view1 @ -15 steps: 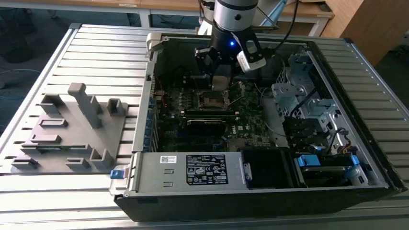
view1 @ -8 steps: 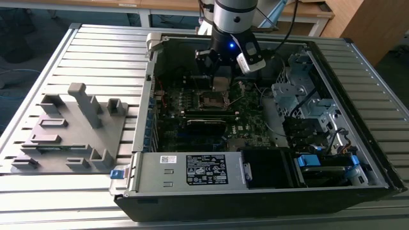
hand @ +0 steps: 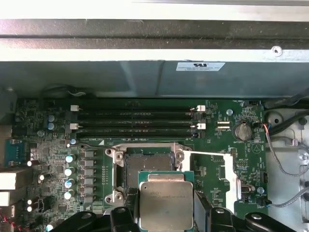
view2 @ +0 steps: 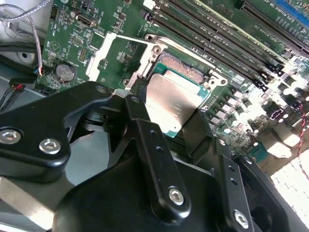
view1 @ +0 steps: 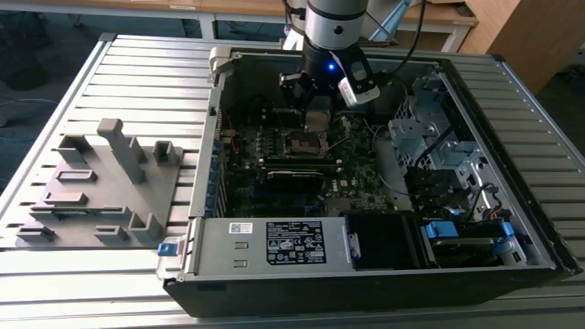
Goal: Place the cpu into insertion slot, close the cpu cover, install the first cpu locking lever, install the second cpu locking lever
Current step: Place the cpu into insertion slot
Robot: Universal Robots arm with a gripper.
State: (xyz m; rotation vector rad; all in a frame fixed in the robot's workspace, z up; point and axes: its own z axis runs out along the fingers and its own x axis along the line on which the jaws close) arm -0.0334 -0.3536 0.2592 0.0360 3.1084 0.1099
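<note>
First wrist view: your gripper (hand: 165, 215) is clamped on the cpu (hand: 166, 193); the open insertion slot (hand: 145, 168) lies just beyond it, toward the memory sticks (hand: 135, 121), edges roughly parallel.
</note>
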